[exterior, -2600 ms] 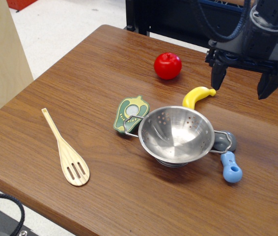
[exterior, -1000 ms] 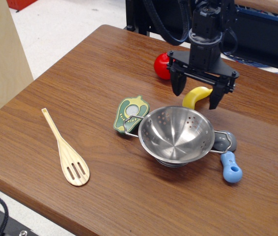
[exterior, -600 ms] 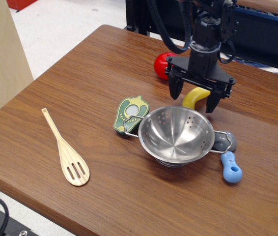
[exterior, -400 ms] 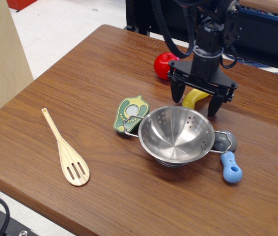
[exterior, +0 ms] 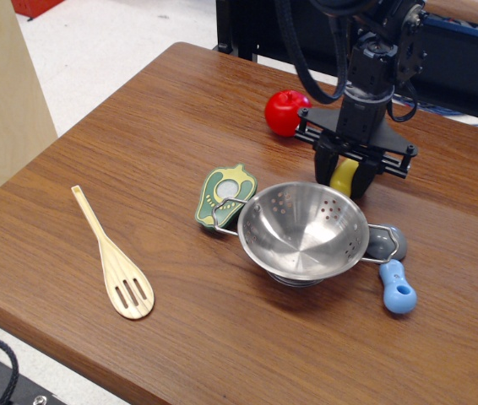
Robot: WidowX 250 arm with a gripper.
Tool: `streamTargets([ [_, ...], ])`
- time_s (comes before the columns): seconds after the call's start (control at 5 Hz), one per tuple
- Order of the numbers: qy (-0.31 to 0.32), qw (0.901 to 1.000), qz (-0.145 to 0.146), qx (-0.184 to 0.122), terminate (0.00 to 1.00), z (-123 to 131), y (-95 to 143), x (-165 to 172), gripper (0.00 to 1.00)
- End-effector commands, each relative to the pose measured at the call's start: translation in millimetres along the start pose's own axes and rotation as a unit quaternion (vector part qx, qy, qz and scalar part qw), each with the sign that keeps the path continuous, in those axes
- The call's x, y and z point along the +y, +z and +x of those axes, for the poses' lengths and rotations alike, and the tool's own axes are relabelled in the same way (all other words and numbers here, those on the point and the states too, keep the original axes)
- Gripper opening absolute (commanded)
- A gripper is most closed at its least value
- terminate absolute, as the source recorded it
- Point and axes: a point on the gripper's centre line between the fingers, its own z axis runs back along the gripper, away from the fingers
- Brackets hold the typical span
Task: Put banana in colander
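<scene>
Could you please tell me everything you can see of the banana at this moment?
Only a short stretch of the banana shows: smooth, bright yellow, plastic-looking. It sits between the two dark fingers of the claw, which are closed in against its sides. Its ends are hidden, so its tilt is unclear. It is just behind the far rim of the steel colander, not inside it. Whether it rests on the wooden table cannot be told.

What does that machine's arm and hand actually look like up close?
The arm is black and chunky, with thick black cables looping beside it. Its hand is a wide black crossbar carrying two dark fingers that point downward. No markings or labels are readable.
</scene>
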Motion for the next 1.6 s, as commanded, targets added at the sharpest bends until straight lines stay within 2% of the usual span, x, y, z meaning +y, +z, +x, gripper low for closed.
streamTargets([
  [0.0, 0.027, 0.9978, -0.018, -0.059, 0.0, 10, 35, -11, 0.0],
  [0.2, 0.028, 0.9957, -0.062, -0.063, 0.0, 1, 72, -14, 0.0],
  [0.4, 0.006, 0.9954, -0.067, -0.069, 0.0, -20, 85, -13, 0.0],
  [0.6, -0.015, 0.9956, -0.068, -0.063, 0.0, -42, 87, 0, 0.0],
  [0.8, -0.041, 0.9979, -0.026, -0.043, 0.0, -62, 76, 13, 0.0],
  [1.0, -0.065, 0.9966, -0.013, -0.049, 0.0, -78, 69, 20, 0.0],
  [1.2, -0.059, 0.9974, 0.004, -0.042, 0.0, -80, 67, 19, 1.0],
  [1.4, -0.023, 0.9973, 0.004, -0.069, 0.0, -72, 80, 18, 1.0],
])
